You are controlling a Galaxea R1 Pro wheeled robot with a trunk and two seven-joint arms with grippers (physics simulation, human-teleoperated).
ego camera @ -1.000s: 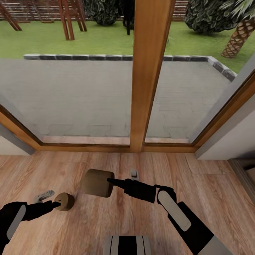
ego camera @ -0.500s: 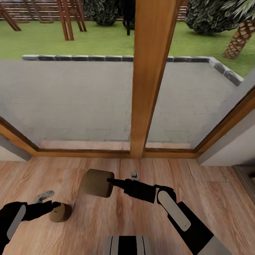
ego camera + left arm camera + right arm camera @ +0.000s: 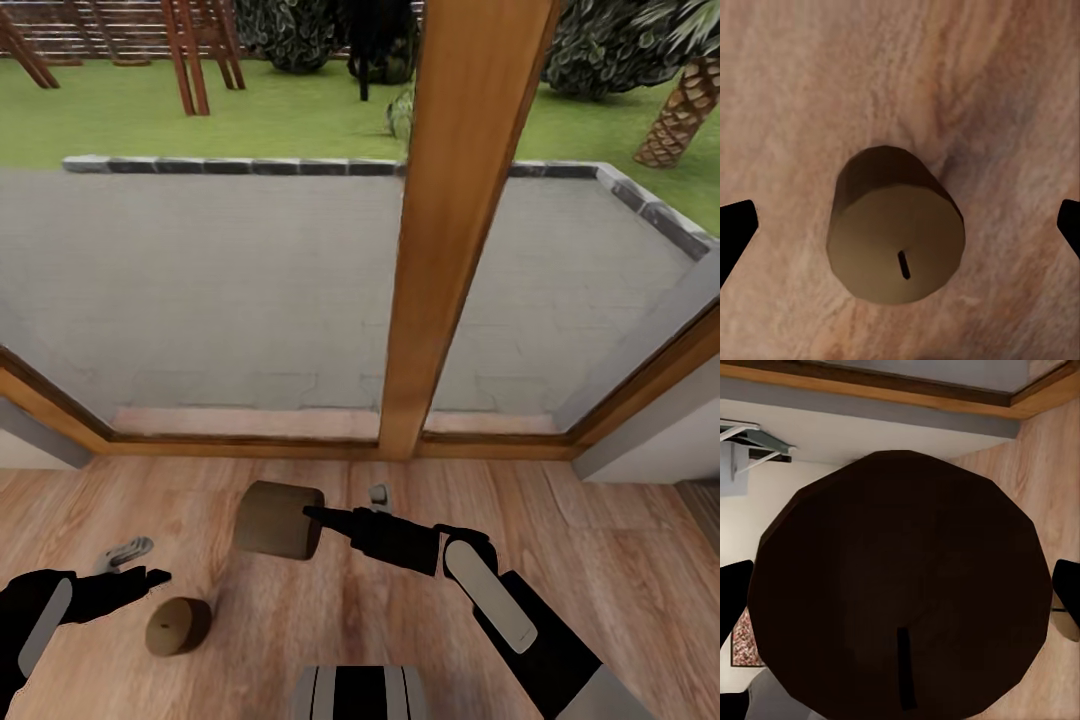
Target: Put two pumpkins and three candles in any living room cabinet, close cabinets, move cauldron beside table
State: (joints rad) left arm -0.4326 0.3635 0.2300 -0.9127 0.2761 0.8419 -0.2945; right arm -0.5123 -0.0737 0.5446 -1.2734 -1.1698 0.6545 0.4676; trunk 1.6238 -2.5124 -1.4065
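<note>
While right fingers clamp one candle, another below left fingers

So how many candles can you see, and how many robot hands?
Candles: 2, one in the right hand, one on the floor
Hands: 2, left hand and right hand
Total: 4
</note>
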